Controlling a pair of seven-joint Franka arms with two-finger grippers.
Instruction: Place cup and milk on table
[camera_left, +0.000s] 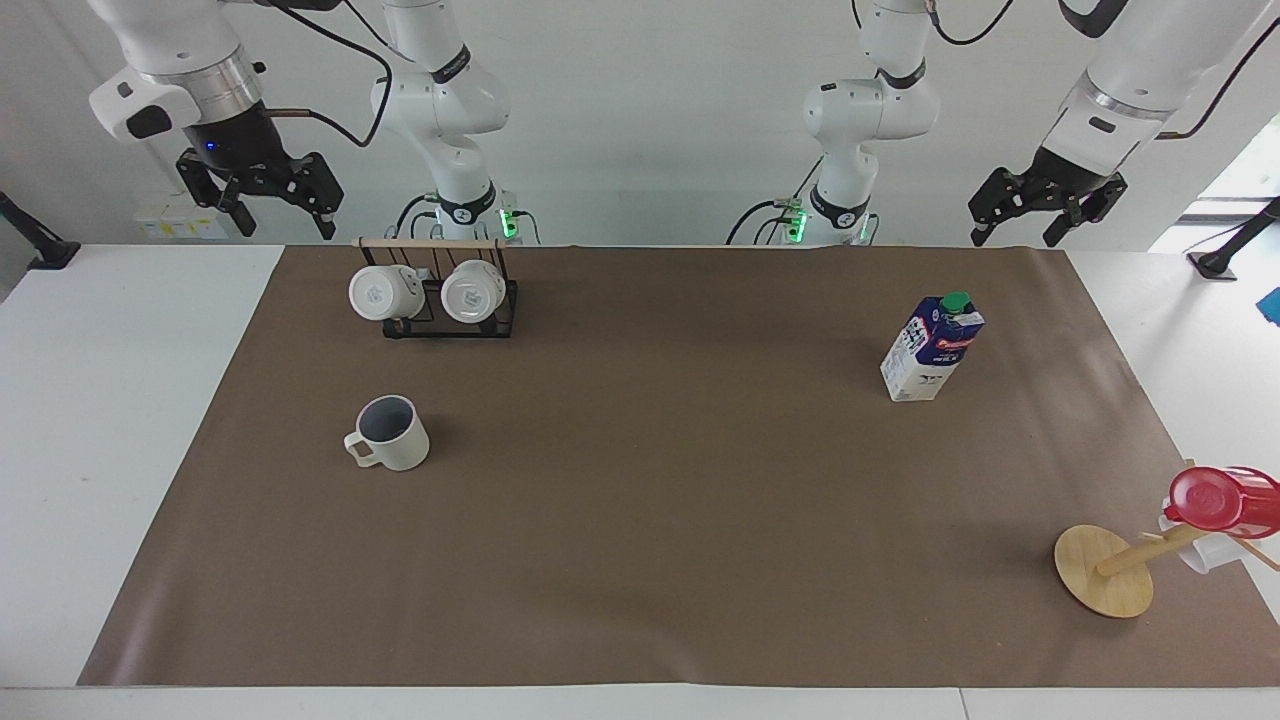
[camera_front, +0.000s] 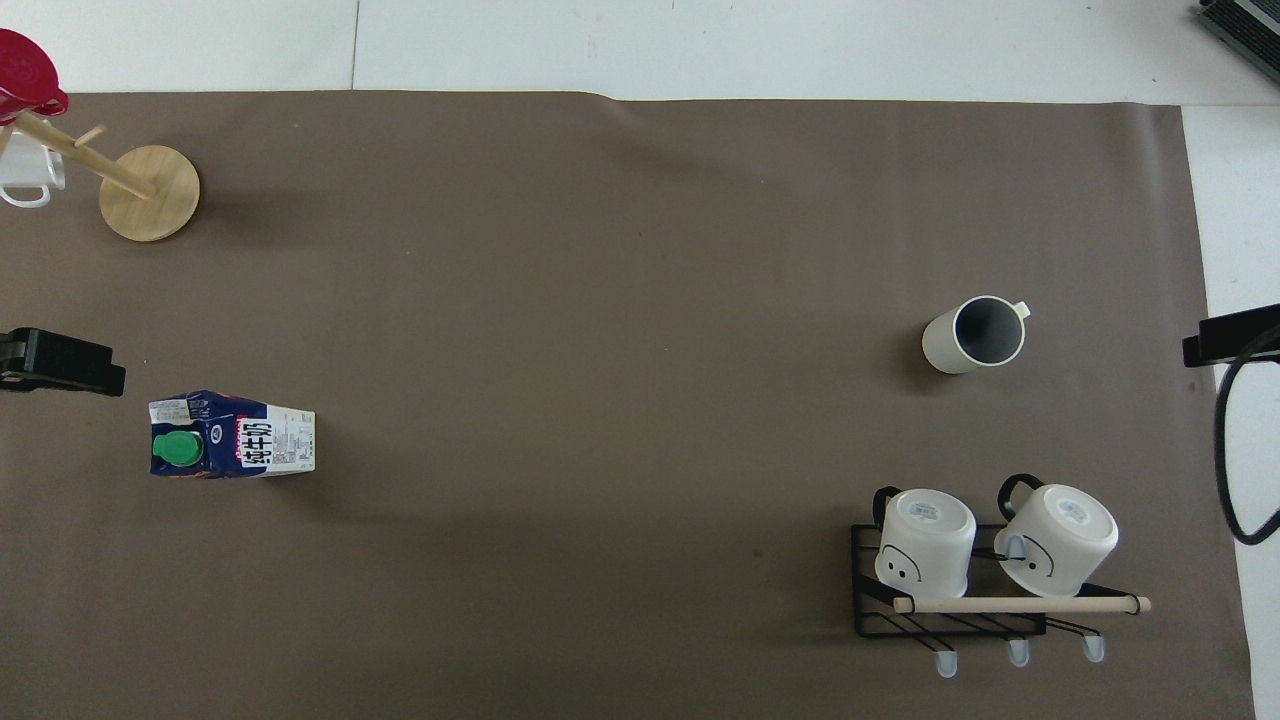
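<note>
While both arms wait raised at opposite ends of the table (camera_left: 60, 420), the left gripper (camera_left: 1040, 215) and right gripper (camera_left: 262, 200) hang with fingers spread wide, holding nothing. Upright on the brown sheet, the milk (camera_left: 932, 347) stands toward the left arm's end and the cup (camera_left: 390, 433) toward the right arm's end, just out from a mug rack (camera_left: 440, 295).

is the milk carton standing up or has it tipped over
Upright. The milk carton stands on its base on the brown sheet, green cap at the top; from overhead the cap faces the camera.
</note>
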